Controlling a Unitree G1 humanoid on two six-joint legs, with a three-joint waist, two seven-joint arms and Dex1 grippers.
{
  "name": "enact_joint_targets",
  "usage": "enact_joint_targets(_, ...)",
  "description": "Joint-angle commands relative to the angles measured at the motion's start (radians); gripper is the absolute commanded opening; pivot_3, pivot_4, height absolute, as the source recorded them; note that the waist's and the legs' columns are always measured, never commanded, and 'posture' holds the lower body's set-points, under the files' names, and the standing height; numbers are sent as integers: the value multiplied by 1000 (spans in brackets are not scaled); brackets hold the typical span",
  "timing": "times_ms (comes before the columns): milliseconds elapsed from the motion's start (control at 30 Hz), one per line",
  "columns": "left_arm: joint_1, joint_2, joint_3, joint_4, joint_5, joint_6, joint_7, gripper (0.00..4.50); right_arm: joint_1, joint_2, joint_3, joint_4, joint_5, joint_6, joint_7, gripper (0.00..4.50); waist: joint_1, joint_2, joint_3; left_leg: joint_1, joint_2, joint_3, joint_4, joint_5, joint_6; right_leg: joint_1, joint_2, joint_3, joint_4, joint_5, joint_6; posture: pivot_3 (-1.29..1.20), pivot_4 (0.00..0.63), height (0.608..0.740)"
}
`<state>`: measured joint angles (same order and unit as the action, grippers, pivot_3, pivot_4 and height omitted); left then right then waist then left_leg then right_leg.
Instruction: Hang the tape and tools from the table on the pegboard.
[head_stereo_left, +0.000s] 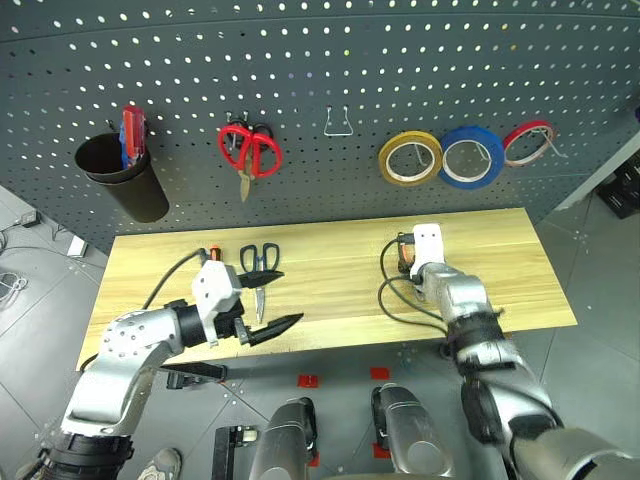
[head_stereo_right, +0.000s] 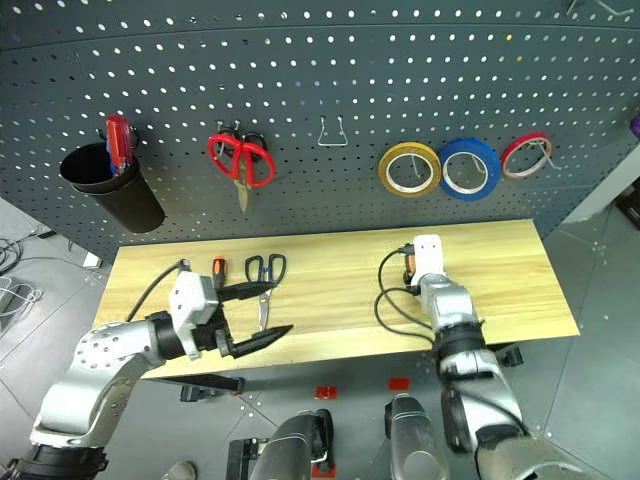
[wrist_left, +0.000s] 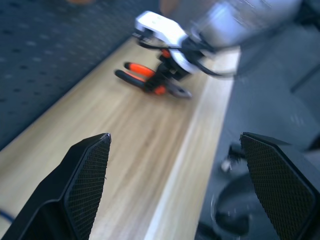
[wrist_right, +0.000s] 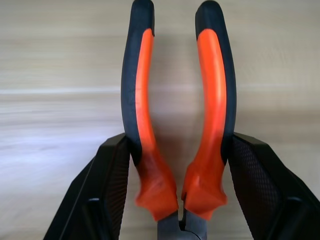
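Note:
The orange-and-black pliers (wrist_right: 145, 100) lie on the table (head_stereo_left: 330, 280) at its right, handles pointing away from me. My right gripper (wrist_right: 178, 145) is shut on them, one finger pressed against the outside of each handle. The dark-handled scissors (head_stereo_left: 260, 260) and the screwdriver (head_stereo_left: 213, 252) lie at the table's left. Just in front of the scissors hovers my left gripper (head_stereo_left: 272, 302), open wide and empty. On the pegboard (head_stereo_left: 330, 60) the yellow tape (head_stereo_left: 410, 158) hangs right of centre.
Also on the pegboard are a black cup (head_stereo_left: 125, 180) holding a red tool, red-handled scissors (head_stereo_left: 249, 150), a bare metal hook (head_stereo_left: 338, 123), a blue roll (head_stereo_left: 472, 157) and a red roll (head_stereo_left: 528, 142). A black cable (head_stereo_left: 395, 295) loops on the table beside my right wrist.

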<state>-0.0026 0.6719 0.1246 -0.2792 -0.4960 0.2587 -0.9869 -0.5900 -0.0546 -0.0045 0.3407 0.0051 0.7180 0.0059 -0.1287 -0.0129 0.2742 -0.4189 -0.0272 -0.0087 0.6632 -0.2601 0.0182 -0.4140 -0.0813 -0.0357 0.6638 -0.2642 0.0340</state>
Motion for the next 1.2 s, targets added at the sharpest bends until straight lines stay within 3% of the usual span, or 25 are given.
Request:
enact_joint_targets(33,45,-8,99,-77,-94,37,35,4357,120,17,138,-453,-4,22,50,2644,-3,0,0,0,0,0,0,0,0,-1,0,0,0,0,0,-242,269,740)
enact_joint_targets(133,58,-16,162,-97,-141,59,77,4357,160,50,209,-651,-7,-48,53,2644,-8,0,0,0,0,0,0,0,0,-1,0,1,1,0,0,-239,273,740)
enact_joint_targets(267,32,4,197,-102,-160,92,106,4357,25,101,215,-683,-25,-217,29,2644,-9,0,0,1,1,-1,1,1,-2,-1,2,0,2,0,-1,-227,278,740)
enact_joint_targets(700,-208,10,108,-130,-170,226,199,4357,-459,195,89,-84,-27,-723,-60,2644,-6,-1,1,0,2,-2,0,4,-7,-2,4,1,1,1,-2,-192,278,740)
enact_joint_targets(933,-288,-18,120,-85,-172,253,253,4357,-601,207,60,197,-38,-920,-88,2644,-11,-1,1,0,3,2,-1,5,-9,-5,5,3,2,1,-2,-175,287,740)
enact_joint_targets(1200,-359,-55,139,22,-8,164,435,4357,-659,222,57,403,-62,-1065,-125,2644,-9,-3,2,-1,4,5,-1,5,-9,-6,5,6,2,1,-2,-153,291,740)
